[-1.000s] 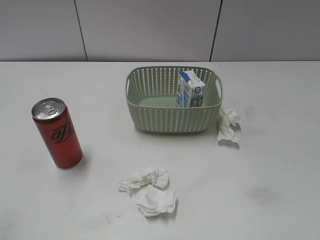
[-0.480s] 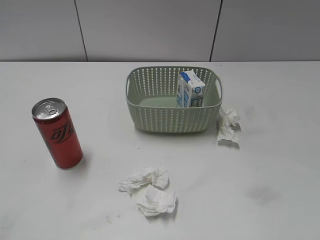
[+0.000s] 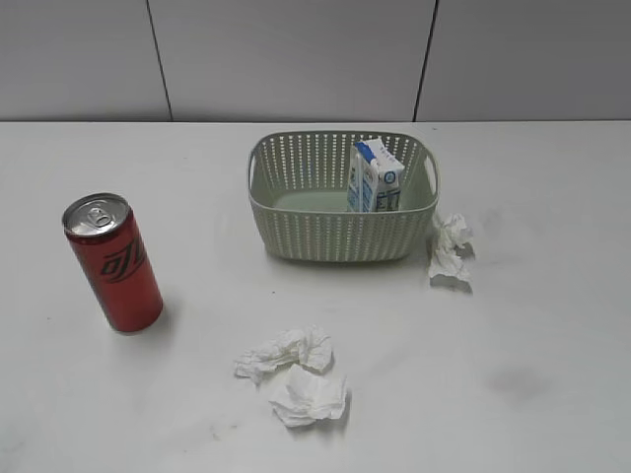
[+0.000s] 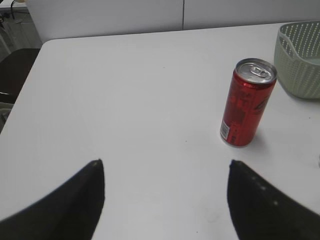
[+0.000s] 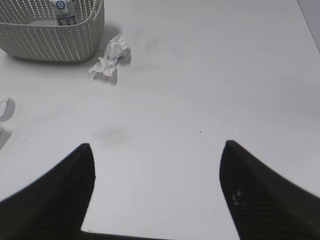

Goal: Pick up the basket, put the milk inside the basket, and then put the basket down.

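White table [image 3: 513, 325]: matte and pale, it fills all three views; I see a faint grey smudge on it near my right side, and I judge it flat enough that nothing should slide by itself.
Room: grey wall panels with dark seams stand behind the table, and my left wrist view shows a dark shape past the table's far left corner that I cannot identify.
Basket [image 3: 340, 212]: sage-green plastic with perforated sides, it sits flat on the table, apart from both my arms, so I judge the task as good as done.
Can [image 3: 113, 262]: red, upright, well left of the basket; in my left wrist view it stands just ahead and to the right, so a careless swing of that arm could topple it.
Milk [image 3: 375, 175]: the white-and-blue carton stands upright inside the basket at its right end; a bump to the basket could tip it over.
Tissues [image 3: 293, 372]: crumpled white wads, one pair in front of the basket and another touching its right corner; they could snag a finger.
Left gripper [image 4: 165, 167]: spread wide, holding nothing.
Right gripper [image 5: 156, 150]: spread wide, holding nothing.
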